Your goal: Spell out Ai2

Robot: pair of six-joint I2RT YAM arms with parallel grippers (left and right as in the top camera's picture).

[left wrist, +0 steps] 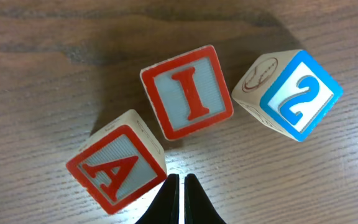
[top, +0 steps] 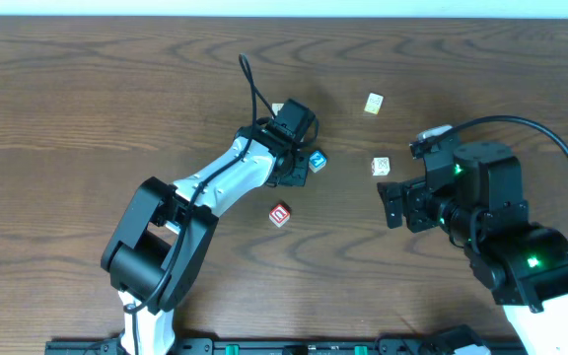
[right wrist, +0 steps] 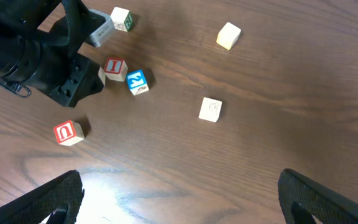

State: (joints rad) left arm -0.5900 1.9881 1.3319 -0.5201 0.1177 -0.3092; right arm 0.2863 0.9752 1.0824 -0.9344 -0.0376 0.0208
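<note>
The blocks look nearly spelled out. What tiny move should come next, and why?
Probably push the A block with the shut left claw, whose tips sit beside it: in the left wrist view it lies below the I block and 2 block, so the row is crooked.

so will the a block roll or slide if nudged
Probably slides, not rolls: the A block is a flat-faced cube lying flat on the table. It looks like stiff wood, likely light. An off-centre push from the shut left gripper may spin it.
</note>
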